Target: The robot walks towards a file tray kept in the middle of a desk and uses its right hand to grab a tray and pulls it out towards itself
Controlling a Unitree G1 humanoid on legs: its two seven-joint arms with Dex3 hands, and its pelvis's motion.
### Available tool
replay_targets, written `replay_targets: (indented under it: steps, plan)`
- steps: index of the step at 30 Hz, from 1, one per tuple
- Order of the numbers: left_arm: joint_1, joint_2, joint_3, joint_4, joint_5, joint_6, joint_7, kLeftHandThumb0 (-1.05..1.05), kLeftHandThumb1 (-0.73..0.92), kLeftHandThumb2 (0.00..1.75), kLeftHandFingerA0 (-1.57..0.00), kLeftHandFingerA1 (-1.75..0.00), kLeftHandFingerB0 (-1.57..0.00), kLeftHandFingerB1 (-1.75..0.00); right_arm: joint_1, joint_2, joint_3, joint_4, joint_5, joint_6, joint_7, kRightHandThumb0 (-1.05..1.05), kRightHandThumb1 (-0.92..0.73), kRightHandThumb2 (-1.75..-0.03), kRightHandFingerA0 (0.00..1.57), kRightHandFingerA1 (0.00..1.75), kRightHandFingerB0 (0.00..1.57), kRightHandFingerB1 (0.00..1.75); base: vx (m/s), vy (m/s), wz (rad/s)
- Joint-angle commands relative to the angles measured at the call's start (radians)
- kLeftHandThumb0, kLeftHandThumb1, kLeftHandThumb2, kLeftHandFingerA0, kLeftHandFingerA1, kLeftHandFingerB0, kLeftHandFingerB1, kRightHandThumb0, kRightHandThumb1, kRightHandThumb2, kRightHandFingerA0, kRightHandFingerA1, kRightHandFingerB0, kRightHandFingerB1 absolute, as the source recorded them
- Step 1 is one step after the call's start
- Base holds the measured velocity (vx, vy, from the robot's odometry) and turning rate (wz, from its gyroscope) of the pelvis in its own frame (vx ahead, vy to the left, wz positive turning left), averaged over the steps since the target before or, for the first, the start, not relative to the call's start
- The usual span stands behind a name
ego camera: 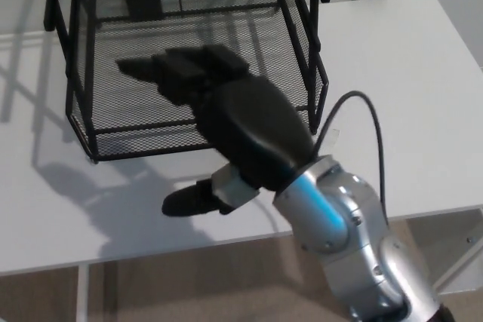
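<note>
One glossy black right hand (219, 111), fingers spread, hovers over wire-mesh tray (151, 122).

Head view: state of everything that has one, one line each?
file tray: upright on the desk, black mesh, nothing in the bottom tray.
bottom tray: front rim not gripped.
right hand: open, fingers reaching over the front rim into the bottom tray, thumb below in front of it.
left hand: not in view.
desk: white, carrying the file tray.

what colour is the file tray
Black wire mesh file tray with a black frame, seen in the head view.
</note>
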Motion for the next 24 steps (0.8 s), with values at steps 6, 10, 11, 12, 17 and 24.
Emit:
replay_targets:
  steps: [6,10,11,12,17,24]
  plan:
    - [0.012,0.084,-0.061,-0.054,0.133,-0.058,0.049,-0.22,0.51,0.6,-0.44,-0.45,-0.4,-0.41,-0.018,-0.064,0.197,0.098,-0.739,0.387,-0.047,-1.0,-0.32,-0.68,0.0,0.25,0.02,0.48,0.0,0.0,0.0]
    - [0.008,0.085,-0.061,-0.06,0.127,-0.046,0.041,-0.16,0.53,0.55,-0.46,-0.43,-0.4,-0.38,-0.023,-0.072,0.207,0.108,-0.769,0.404,-0.057,-1.01,-0.33,-0.7,0.0,0.27,0.02,0.44,0.0,0.0,0.0]
    - [0.01,0.085,-0.062,-0.067,0.125,-0.044,0.039,-0.15,0.53,0.55,-0.45,-0.43,-0.4,-0.38,-0.022,-0.073,0.209,0.111,-0.779,0.41,-0.062,-1.03,-0.33,-0.71,0.0,0.27,0.02,0.44,0.0,0.0,0.0]
    - [0.012,0.086,-0.065,-0.068,0.132,-0.05,0.043,-0.16,0.53,0.55,-0.46,-0.43,-0.41,-0.38,-0.021,-0.073,0.212,0.114,-0.786,0.415,-0.068,-1.05,-0.34,-0.71,0.0,0.27,0.02,0.44,0.0,0.0,0.0]
    - [0.015,0.093,-0.072,-0.07,0.144,-0.055,0.047,-0.22,0.5,0.6,-0.48,-0.46,-0.4,-0.41,-0.018,-0.065,0.225,0.131,-0.804,0.443,-0.088,-1.05,-0.31,-0.71,0.0,0.33,0.0,0.44,0.0,0.0,0.0]
    - [0.007,0.095,-0.082,-0.059,0.152,-0.06,0.048,-0.24,0.48,0.61,-0.49,-0.48,-0.4,-0.42,0.009,-0.038,0.226,0.146,-0.787,0.483,-0.08,-0.95,-0.27,-0.67,0.0,0.39,0.0,0.57,0.0,0.0,0.0]
